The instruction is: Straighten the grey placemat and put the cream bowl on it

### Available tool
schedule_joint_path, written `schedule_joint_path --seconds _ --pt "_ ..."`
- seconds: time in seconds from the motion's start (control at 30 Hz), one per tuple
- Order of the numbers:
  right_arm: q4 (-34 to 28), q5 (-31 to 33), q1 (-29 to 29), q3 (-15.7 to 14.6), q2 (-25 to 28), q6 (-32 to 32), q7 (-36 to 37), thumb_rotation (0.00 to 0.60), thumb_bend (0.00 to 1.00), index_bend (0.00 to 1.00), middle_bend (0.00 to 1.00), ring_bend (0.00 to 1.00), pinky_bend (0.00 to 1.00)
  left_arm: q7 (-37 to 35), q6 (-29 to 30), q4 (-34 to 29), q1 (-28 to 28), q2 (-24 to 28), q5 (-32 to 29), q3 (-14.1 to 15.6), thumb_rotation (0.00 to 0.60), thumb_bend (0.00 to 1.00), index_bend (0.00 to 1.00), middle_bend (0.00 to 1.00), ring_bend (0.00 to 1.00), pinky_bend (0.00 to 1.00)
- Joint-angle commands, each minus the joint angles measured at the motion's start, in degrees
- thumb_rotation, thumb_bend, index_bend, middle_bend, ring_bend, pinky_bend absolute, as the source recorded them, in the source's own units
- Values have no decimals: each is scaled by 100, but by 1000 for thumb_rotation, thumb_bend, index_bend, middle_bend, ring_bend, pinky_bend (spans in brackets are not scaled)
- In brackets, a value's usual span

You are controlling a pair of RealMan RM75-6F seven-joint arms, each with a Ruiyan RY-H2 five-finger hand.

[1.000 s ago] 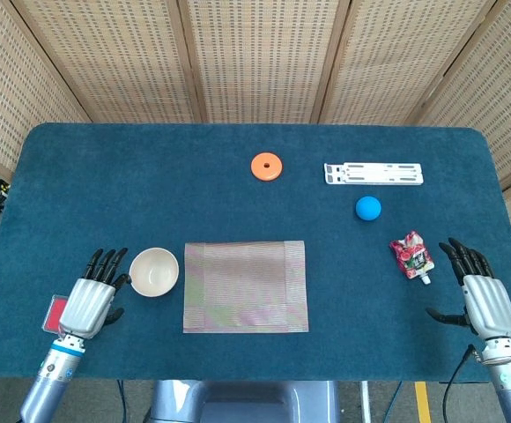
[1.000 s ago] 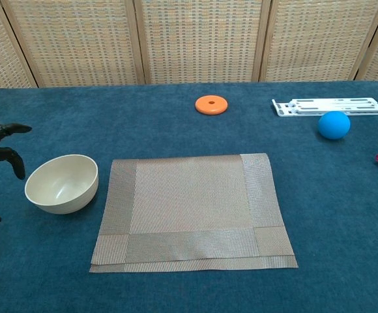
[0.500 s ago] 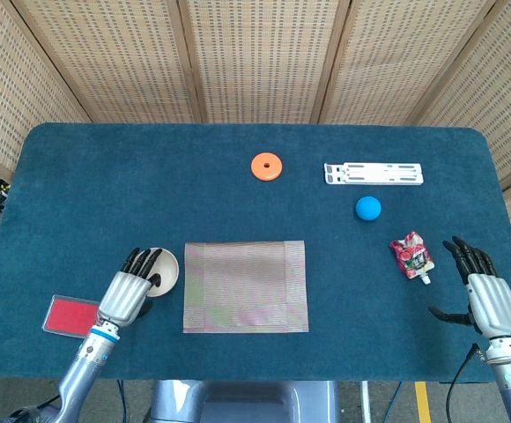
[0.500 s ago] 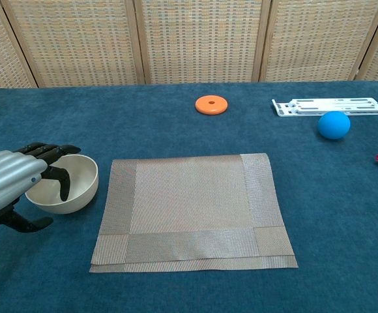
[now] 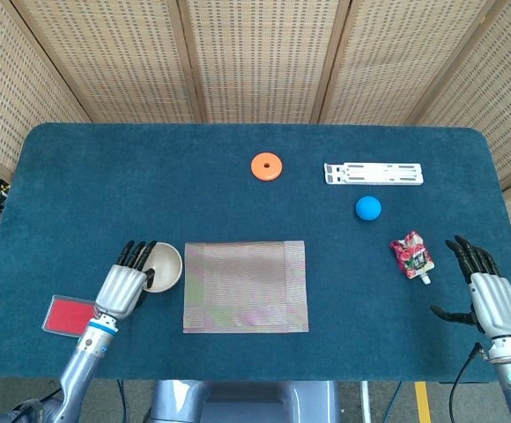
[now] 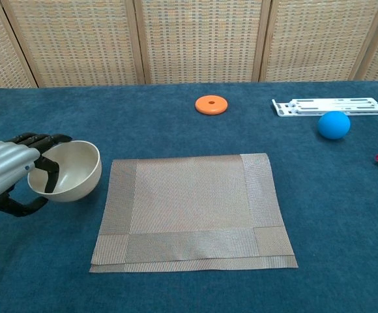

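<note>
Your left hand point(image 6: 10, 173) grips the cream bowl point(image 6: 68, 171) by its rim, tilted, just left of the grey placemat point(image 6: 192, 210). Level it, then carry it over the mat's centre. Your right hand point(image 5: 492, 300) rests released.

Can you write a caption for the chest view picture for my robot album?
Left hand grips the tilted cream bowl beside the grey placemat.
</note>
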Motion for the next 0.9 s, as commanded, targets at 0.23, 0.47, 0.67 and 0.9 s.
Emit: schedule_joint_path --seconds 0.23,0.47,0.67,0.9 --pt "-5 -5 4 -5 0 -10 -14 600 60 0 0 0 0 -603 301 108 174 745 -268 -261 600 476 705 0 0 0" --pt "-33 -24 -3 -20 -9 4 -62 600 60 0 0 0 0 -1201 128 515 309 978 -706 -342 600 474 695 0 0 0" --pt "-40 -27 2 -29 -21 -6 -107 600 59 0 0 0 0 -1428 -110 1125 354 900 -939 -296 600 473 671 0 0 0" --pt "-57 -32 -6 -33 -22 12 -133 600 60 0 0 0 0 -1458 -590 1576 318 784 -1216 -232 600 463 599 0 0 0"
